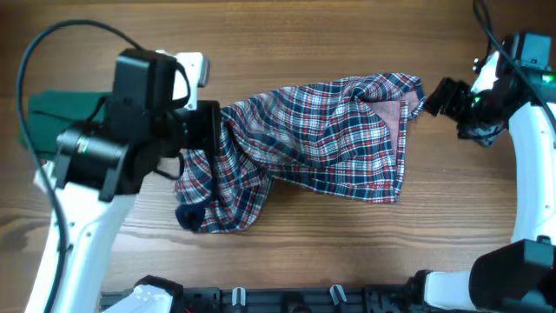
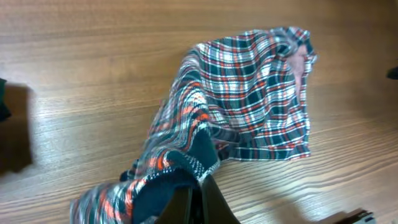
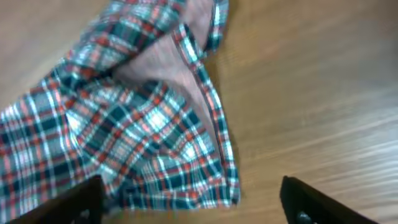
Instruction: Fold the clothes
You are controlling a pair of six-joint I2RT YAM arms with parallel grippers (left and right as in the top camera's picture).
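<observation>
A red, white and dark blue plaid shirt (image 1: 321,139) lies crumpled across the middle of the wooden table. My left gripper (image 1: 208,139) is shut on the shirt's left part and holds it lifted; the cloth hangs over the fingers (image 2: 198,202) in the left wrist view. My right gripper (image 1: 433,97) is open and empty, just right of the shirt's upper right corner (image 1: 408,87). In the right wrist view its fingers (image 3: 193,202) spread wide above the shirt's hem (image 3: 186,186).
A dark green garment (image 1: 61,109) lies at the table's left edge, partly behind my left arm. It shows as a dark patch (image 2: 13,127) in the left wrist view. Bare wood lies above and below the shirt.
</observation>
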